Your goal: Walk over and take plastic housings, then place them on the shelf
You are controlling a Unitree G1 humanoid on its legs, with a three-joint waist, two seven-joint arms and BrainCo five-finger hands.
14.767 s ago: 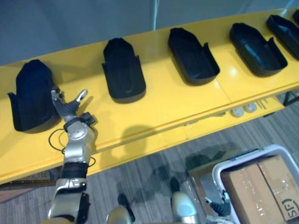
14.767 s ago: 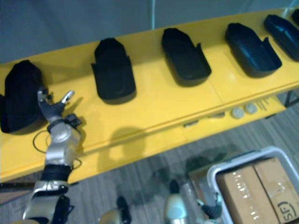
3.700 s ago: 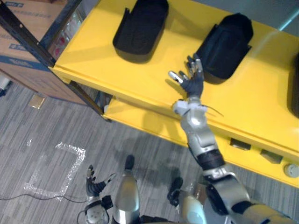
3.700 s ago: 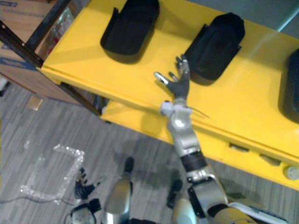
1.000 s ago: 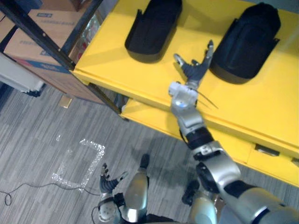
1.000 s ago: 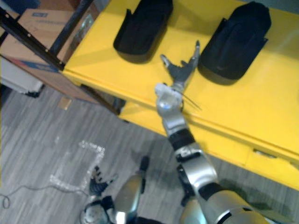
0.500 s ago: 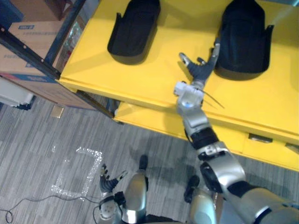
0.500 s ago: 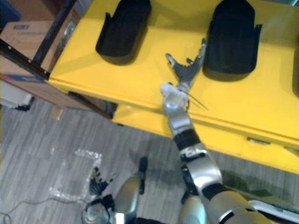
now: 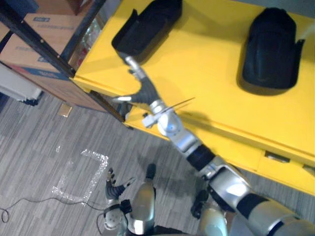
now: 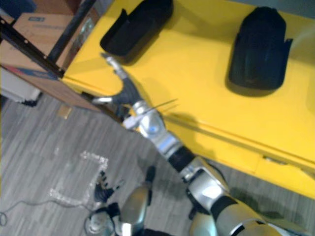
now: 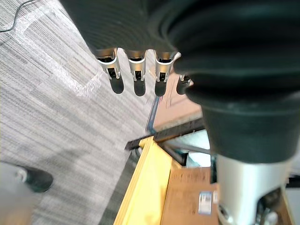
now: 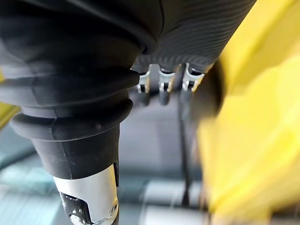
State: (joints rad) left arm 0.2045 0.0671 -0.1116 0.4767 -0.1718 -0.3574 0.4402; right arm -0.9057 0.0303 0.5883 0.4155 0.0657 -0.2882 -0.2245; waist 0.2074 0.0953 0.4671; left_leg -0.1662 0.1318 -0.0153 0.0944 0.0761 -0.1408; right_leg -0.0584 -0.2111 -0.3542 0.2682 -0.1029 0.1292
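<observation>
Two black plastic housings lie on the yellow table [image 9: 206, 83]. One housing [image 9: 147, 27] is open side up near the table's left corner, and the other housing [image 9: 273, 49] is also open side up further right. My right hand [image 9: 142, 92] reaches over the table's front edge at that corner, open with fingers spread. Its fingertips [image 9: 129, 61] stop just short of the left housing and it holds nothing. The right wrist view has its straight fingers [image 12: 161, 84] against blurred grey and dark. My left hand [image 9: 115, 186] hangs low over the floor, open and empty, with straight fingers [image 11: 136, 75].
A dark metal rack with cardboard boxes [image 9: 44, 29] stands against the table's left end. Pale tape marks [image 9: 81, 177] lie on the grey carpet. A lower yellow ledge [image 9: 246, 152] runs under the table's front edge.
My right hand has swung left from beside the right housing to the table's corner by the left housing. The view has shifted a little as well.
</observation>
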